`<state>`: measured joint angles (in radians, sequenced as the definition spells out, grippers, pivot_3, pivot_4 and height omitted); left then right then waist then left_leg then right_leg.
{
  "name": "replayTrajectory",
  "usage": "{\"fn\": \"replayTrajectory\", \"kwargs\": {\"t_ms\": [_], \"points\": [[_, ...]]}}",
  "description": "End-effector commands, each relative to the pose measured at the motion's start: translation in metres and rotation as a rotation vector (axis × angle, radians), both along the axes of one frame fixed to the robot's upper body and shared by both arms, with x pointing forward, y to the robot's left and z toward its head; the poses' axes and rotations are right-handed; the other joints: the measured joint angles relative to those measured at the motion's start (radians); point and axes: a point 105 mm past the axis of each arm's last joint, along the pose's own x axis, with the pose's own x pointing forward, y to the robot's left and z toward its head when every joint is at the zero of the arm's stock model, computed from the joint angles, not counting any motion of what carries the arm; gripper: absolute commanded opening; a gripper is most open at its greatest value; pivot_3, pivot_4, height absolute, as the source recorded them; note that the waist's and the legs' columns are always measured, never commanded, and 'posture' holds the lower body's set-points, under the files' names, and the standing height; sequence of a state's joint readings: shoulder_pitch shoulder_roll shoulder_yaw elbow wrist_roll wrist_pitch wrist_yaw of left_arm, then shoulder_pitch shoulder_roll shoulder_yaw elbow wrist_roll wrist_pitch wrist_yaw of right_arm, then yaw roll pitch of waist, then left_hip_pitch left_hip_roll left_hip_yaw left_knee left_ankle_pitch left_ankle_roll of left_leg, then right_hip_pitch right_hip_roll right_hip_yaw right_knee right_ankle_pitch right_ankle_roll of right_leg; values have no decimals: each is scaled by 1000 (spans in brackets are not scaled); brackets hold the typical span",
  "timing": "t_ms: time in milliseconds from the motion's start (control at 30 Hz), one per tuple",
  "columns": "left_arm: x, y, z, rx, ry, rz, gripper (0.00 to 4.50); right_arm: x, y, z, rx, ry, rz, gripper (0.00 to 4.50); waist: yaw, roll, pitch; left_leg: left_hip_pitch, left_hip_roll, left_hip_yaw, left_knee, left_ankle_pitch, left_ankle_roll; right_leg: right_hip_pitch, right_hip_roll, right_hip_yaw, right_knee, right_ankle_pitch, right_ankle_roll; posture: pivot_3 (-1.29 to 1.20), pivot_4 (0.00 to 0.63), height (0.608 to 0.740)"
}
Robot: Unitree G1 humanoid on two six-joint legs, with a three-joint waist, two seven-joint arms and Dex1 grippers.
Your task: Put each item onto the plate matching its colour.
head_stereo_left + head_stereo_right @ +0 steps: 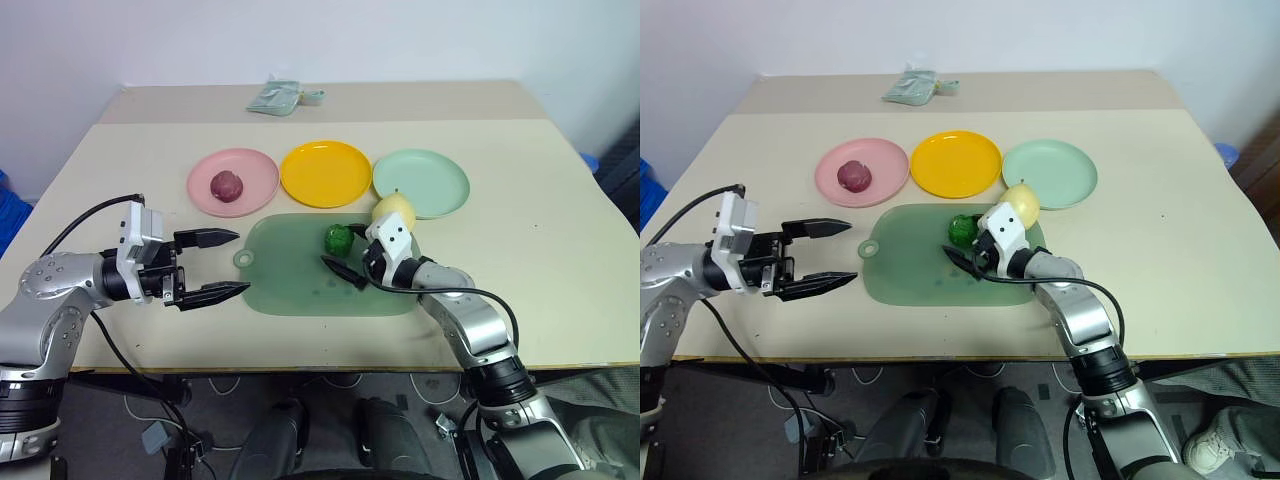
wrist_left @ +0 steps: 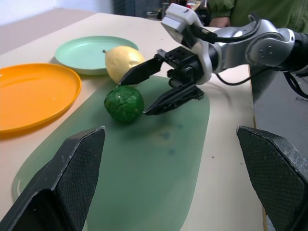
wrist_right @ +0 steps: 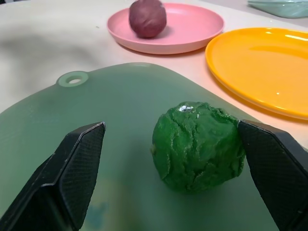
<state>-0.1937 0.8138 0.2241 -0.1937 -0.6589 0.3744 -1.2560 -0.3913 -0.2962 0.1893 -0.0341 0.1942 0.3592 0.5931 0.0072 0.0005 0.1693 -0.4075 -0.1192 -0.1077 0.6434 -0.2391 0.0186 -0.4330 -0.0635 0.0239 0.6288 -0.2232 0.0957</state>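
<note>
The maroon ball (image 1: 226, 185) lies on the pink plate (image 1: 258, 172). The yellow plate (image 1: 326, 173) and the mint green plate (image 1: 420, 183) are bare. The green pepper (image 1: 338, 239) sits on the green mat (image 1: 300, 280). The pale yellow pear (image 1: 393, 211) stands at the mat's far right corner, by the mint plate's near rim. My right gripper (image 1: 337, 247) is open and low over the mat, with the pepper (image 3: 197, 147) between its fingertips. My left gripper (image 1: 242, 262) is open and holds nothing, just off the mat's left end, pointing right.
A grey-green packet (image 1: 273, 98) lies at the table's far edge. The table's front edge runs just below both arms. Bare tabletop lies to the left of the pink plate and to the right of the mint plate.
</note>
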Motion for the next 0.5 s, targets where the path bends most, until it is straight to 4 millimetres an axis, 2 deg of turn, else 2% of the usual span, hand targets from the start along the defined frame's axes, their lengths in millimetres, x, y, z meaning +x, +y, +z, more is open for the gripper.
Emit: {"fn": "replayTrajectory", "kwargs": {"t_ms": [33, 133, 267, 333, 500], "points": [[-2, 6, 8, -4, -48, 23, 4462, 3, 5, 10, 12, -43, 15, 4500, -1, 0, 0, 0, 0, 0, 0, 0, 0, 0, 0, 0, 0, 0, 0, 0, 150, 740], [-3, 7, 8, -4, -52, 31, 4500, 4, 4, 8, 11, -37, 17, 3704, -1, 0, 0, 0, 0, 0, 0, 0, 0, 0, 0, 0, 0, 0, 0, 0, 150, 740], [-4, 8, 8, -8, -54, 43, 4500, 6, 0, 7, 2, -41, 7, 1730, -2, 0, 0, 0, 0, 0, 0, 0, 0, 0, 0, 0, 0, 0, 0, 0, 150, 740], [-4, 8, 6, -10, -54, 48, 4500, 7, -2, 8, -3, -54, -4, 942, -3, 0, 0, 0, 0, 0, 0, 0, 0, 0, 0, 0, 0, 0, 0, 0, 150, 740], [-4, 9, 5, -26, -52, 64, 4500, 6, -6, 26, 49, -92, -3, 942, -2, 0, 0, 0, 0, 0, 0, 0, 0, 0, 0, 0, 0, 0, 0, 0, 150, 740]]}}
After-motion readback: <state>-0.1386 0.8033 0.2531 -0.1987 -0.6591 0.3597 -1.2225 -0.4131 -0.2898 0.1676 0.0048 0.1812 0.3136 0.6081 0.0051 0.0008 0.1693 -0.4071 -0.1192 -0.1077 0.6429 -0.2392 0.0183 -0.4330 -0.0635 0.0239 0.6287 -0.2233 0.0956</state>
